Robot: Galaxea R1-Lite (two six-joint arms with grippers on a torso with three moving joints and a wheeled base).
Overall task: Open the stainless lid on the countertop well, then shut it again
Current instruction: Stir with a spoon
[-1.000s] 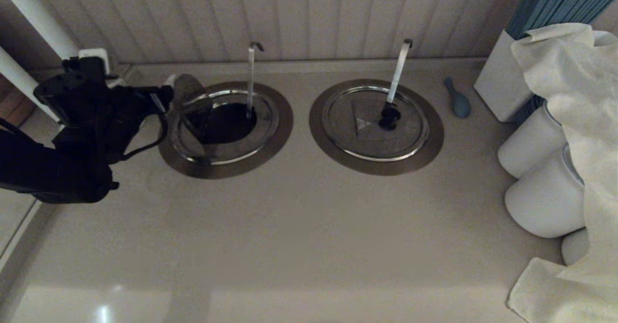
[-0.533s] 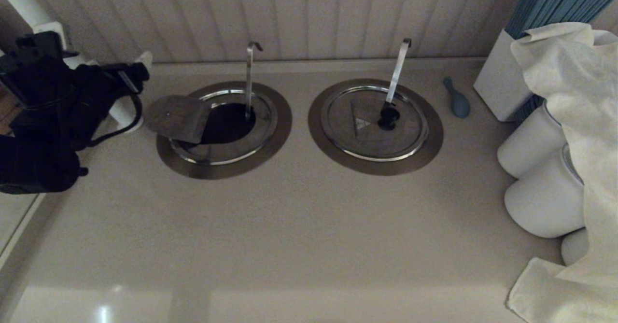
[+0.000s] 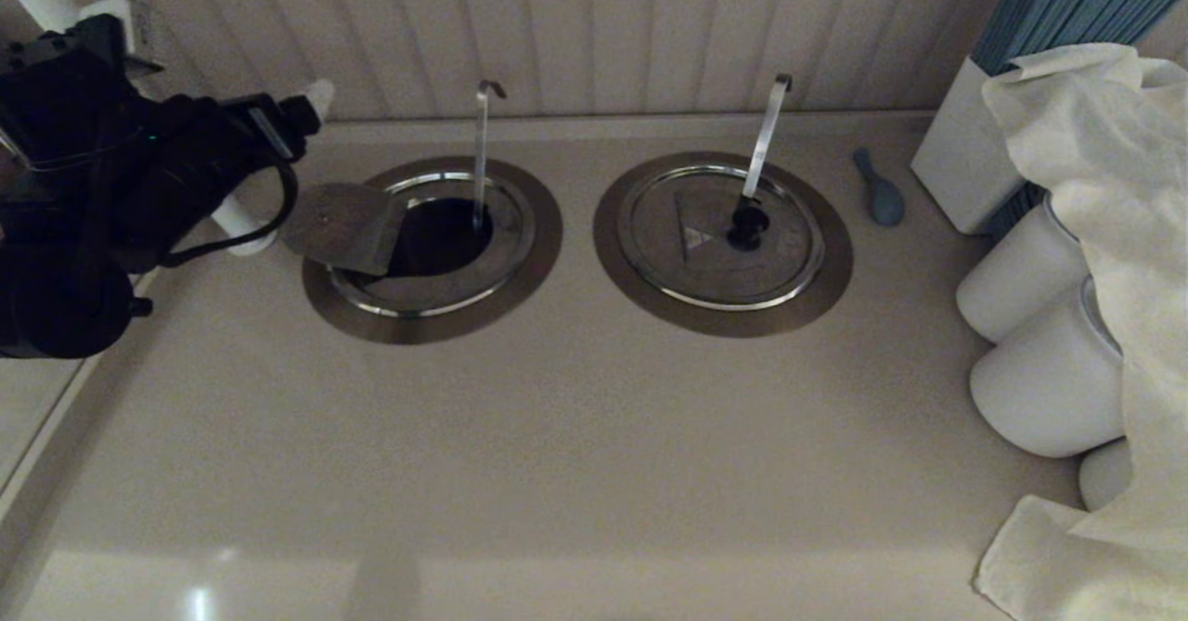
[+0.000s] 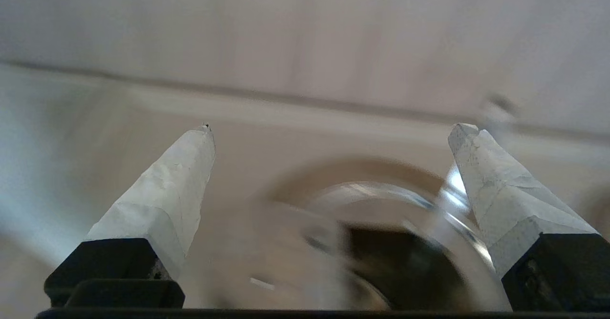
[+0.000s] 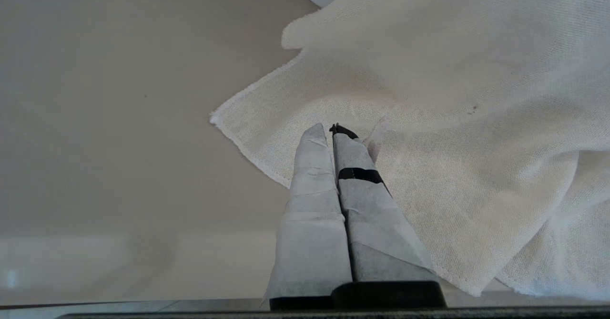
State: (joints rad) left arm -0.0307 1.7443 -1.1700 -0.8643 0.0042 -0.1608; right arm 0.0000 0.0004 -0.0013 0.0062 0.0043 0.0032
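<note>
Head view: I see the stainless lid (image 3: 422, 231) on the countertop well (image 3: 433, 248), far left on the tabletop (image 3: 557, 435) — folding section flipped open leftward. Left wrist view: left gripper (image 4: 331, 128) fingers wide apart, empty. Right wrist view: right gripper (image 5: 333, 130) fingers pressed together, empty — over a white cloth (image 5: 452, 118).

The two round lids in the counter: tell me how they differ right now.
The left lid has its folding flap turned back over the rim, showing a dark hole; the right lid lies flat and fully shut. The right lid shows a black knob and a triangle mark; neither is visible on the left lid. The left lid's handle stands straight up; the right lid's leans. Both are brushed steel, each inside a wide brown ring. The left gripper hangs open by the left lid.
</note>
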